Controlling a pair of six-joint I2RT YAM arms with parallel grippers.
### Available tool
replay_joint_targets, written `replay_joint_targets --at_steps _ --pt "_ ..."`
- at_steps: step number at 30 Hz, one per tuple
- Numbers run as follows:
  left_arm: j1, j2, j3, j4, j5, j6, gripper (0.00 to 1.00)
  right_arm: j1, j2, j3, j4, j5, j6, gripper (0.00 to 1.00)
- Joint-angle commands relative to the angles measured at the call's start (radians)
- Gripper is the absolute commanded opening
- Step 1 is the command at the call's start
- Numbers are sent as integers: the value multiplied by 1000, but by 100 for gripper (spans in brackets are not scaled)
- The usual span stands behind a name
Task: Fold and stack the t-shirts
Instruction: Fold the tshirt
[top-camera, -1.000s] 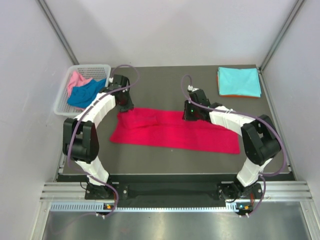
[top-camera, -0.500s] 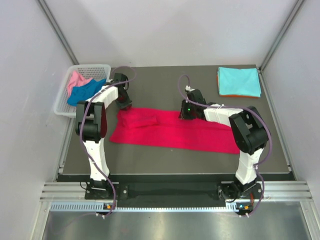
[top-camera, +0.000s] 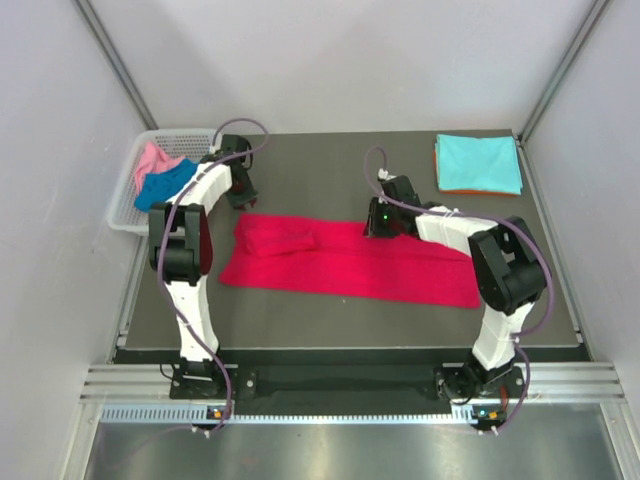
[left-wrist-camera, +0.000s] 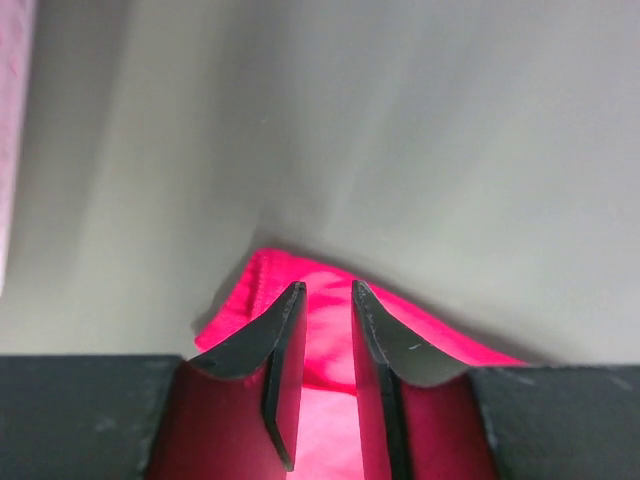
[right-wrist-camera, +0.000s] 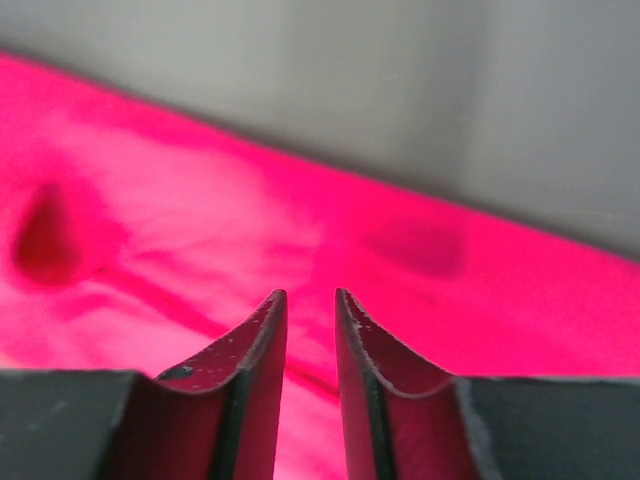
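Basket (top-camera: 197, 133) of white plastic lattice sits off the tabletop's (top-camera: 320, 170) edge, beyond and to the left of the crimson t-shirt (top-camera: 350, 265), and it holds two crumpled shirts: the pink t-shirt (top-camera: 152, 160) at the back and the royal blue t-shirt (top-camera: 165, 186) in front of it, the two touching. The crimson t-shirt itself lies as a long flat band across the middle of the tabletop, with a thicker doubled fold at its left end. Beyond its right end, well apart in the far corner, the light turquoise t-shirt (top-camera: 478, 162) lies folded square on top of the orange t-shirt (top-camera: 468, 191), of which only a thin edge shows. The left hand (top-camera: 243, 195) hangs just past the crimson shirt's far left corner; its fingers (left-wrist-camera: 285, 330) stand slightly parted with nothing between the tips — the corner of the cloth shows below them. The right hand (top-camera: 378, 222) is at the crimson shirt's far edge near its middle, fingers (right-wrist-camera: 255, 340) likewise a narrow gap apart over the cloth, the tips opening with nothing between them.
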Motion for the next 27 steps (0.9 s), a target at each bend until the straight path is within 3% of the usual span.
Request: replay_joint_targets --at_steps 1,6,12,17,27 --pt "-3 -108 61 -14 28 43 31 -5 -97 70 4 -146 -23 27" --pt "-6 -244 -103 64 301 38 32 31 -88 56 172 -295 -3 36" --pt "-12 -326 -292 89 441 26 32 131 4 109 263 -341 11 49" --pt "-12 -367 -418 113 406 32 33 186 85 165 283 -329 36 56" --pt "-10 -353 -415 69 268 44 33 232 182 222 268 -254 14 58"
